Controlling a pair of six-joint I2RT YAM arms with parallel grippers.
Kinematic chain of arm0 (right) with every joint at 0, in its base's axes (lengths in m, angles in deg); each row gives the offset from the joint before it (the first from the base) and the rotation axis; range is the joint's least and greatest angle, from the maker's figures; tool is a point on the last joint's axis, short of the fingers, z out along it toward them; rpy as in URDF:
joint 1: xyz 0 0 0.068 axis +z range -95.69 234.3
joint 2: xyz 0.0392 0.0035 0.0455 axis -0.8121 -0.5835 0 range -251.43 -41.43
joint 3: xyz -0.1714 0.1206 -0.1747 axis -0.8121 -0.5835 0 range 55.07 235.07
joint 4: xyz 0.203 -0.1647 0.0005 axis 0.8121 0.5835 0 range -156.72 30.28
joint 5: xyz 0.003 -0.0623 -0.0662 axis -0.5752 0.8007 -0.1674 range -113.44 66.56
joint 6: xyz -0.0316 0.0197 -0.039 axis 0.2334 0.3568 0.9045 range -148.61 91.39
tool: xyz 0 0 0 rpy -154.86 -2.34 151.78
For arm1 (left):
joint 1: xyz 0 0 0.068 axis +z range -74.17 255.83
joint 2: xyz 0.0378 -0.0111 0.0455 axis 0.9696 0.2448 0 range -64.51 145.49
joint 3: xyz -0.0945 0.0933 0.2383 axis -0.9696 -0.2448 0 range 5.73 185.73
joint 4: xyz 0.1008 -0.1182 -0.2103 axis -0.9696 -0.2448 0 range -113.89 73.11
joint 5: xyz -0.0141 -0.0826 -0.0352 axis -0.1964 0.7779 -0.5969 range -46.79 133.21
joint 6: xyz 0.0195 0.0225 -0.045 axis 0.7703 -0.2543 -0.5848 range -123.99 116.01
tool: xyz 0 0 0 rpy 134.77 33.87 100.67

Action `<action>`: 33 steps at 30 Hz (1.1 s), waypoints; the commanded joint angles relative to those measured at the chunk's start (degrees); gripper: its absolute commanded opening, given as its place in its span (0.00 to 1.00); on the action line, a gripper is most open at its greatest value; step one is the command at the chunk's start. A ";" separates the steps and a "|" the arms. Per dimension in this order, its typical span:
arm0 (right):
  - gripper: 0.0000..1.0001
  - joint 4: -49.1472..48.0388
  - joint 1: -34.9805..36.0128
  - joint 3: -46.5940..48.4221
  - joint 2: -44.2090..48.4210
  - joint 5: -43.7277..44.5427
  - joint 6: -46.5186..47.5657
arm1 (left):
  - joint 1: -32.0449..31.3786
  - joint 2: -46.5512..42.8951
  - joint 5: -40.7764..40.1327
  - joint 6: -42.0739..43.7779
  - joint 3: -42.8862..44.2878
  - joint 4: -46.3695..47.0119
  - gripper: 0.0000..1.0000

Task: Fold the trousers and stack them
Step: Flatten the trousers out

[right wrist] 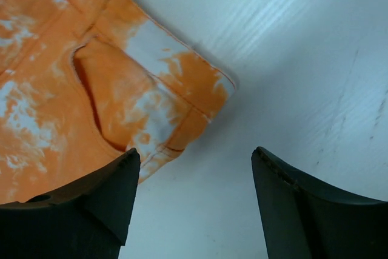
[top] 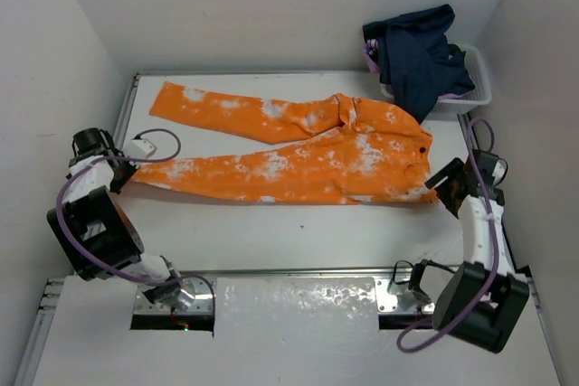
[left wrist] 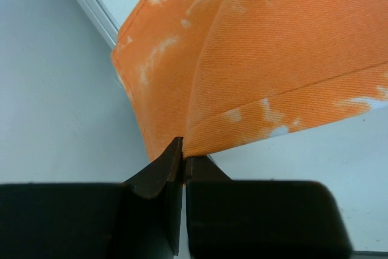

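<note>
The orange trousers (top: 298,155) with white tie-dye splotches lie spread across the table, waist at the right, legs running left. My left gripper (top: 120,176) is shut on the hem of the near leg at the left end; in the left wrist view the cloth (left wrist: 273,59) rises from between the closed fingertips (left wrist: 176,156). My right gripper (top: 448,185) is open just beyond the near waist corner. In the right wrist view that corner with a pocket (right wrist: 145,101) lies beside the left finger, and bare table shows between the fingers.
A white basket (top: 475,88) holding dark blue clothes (top: 421,51) stands at the back right corner. The table (top: 298,232) is bounded by white walls at the left, back and right. A metal rail (left wrist: 91,4) runs along the left edge.
</note>
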 commanded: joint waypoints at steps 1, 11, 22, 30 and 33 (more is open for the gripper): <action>0.72 -2.57 -1.91 -0.11 -4.18 -6.17 -6.55 | 0.91 -1.19 -0.97 0.05 2.97 1.97 0.00; 0.80 -12.25 -0.42 -0.54 -15.26 -7.67 -16.92 | 0.91 -0.05 0.79 -2.32 4.29 -0.14 0.00; 0.00 -14.12 0.64 5.24 -26.69 -2.75 -14.22 | 0.99 0.30 0.87 -3.20 6.22 -0.67 0.00; 0.00 -1.01 -3.12 9.48 -11.24 5.43 -6.29 | 3.36 -0.31 1.93 -0.92 14.39 -3.48 0.00; 0.00 2.51 -5.95 3.43 -3.07 4.37 -7.69 | 3.81 -1.10 0.44 2.06 14.23 -6.28 0.00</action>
